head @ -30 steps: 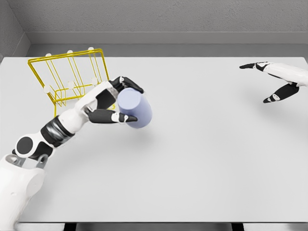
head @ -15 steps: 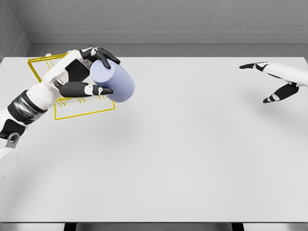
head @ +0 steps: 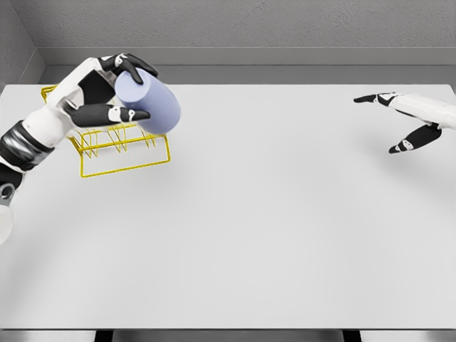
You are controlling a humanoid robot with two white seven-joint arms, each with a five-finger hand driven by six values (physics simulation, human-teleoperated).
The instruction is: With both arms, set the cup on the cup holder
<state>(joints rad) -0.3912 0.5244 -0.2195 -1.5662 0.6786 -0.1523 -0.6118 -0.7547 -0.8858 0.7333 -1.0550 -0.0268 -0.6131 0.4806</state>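
Note:
A pale lavender cup [head: 147, 102] hangs in the air at the upper left, lying tilted with its base toward the upper left. My left hand [head: 114, 91] is shut on it, thumb below and fingers over the top. Behind and below the hand stands the yellow wire cup holder [head: 125, 151], largely hidden by my forearm and the cup; the cup is above it, not touching its base frame. My right hand [head: 399, 122] floats at the far right over the white table [head: 285, 228], fingers spread and holding nothing.
A grey wall runs behind the table's far edge. The table's front edge lies near the bottom of the view.
My left hand has lifted the cup up and to the left, from beside the holder to above it. The right hand has stayed put.

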